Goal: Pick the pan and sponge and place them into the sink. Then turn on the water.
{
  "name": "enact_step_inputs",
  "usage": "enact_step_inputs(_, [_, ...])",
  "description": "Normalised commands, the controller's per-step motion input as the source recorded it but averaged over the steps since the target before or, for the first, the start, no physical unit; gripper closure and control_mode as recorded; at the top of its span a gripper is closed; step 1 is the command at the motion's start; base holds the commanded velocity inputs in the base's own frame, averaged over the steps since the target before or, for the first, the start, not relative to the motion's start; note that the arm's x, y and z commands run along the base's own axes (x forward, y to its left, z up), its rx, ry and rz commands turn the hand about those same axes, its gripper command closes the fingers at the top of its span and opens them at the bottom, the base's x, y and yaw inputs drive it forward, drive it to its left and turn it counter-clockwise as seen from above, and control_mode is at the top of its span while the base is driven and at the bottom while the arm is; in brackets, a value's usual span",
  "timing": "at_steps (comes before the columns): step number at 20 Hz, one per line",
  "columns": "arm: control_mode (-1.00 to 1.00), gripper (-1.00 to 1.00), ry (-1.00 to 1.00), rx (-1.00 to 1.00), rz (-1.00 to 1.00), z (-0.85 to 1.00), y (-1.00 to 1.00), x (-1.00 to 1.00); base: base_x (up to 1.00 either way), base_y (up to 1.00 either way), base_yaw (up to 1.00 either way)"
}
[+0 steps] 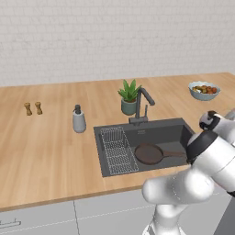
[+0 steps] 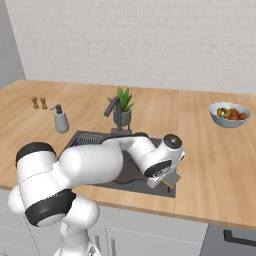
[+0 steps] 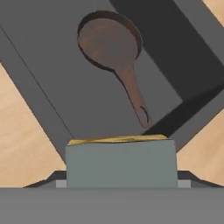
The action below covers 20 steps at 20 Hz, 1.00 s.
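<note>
1. Left base view: the round dark brown frying pan (image 1: 149, 153) already lies in the large dark grey rectangular sink (image 1: 143, 146) at centre frame, its handle pointing right. No blue water falls from the dark curved faucet (image 1: 143, 103).
2. Right base view: the two-finger gripper (image 2: 171, 181) hangs over the sink's lower right edge, holding the small flat yellow-and-green sponge (image 2: 172, 178).
3. Hand view: the sponge sits clamped across the lower middle, basin and pan beyond. Judgement: it should be carried fully over the basin before release, clear of the pan handle.
</note>
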Motion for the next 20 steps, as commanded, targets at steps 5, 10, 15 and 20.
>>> enact_step_inputs(5, [-1.0,1.0,0.0,-0.05,0.3,0.31,0.52,0.0,0.0,0.0,0.0])
enact_step_inputs(10, [-1.0,1.0,-0.09,-0.09,0.32,0.02,0.63,0.0,0.0,0.0,0.0])
enact_step_inputs(15, [-1.0,1.0,-0.1,-0.08,0.37,0.0,0.6,0.05,0.0,0.0,0.0])
enact_step_inputs(20, [-1.0,1.0,-0.02,-0.05,0.34,0.0,0.49,0.19,0.0,0.0,0.0])
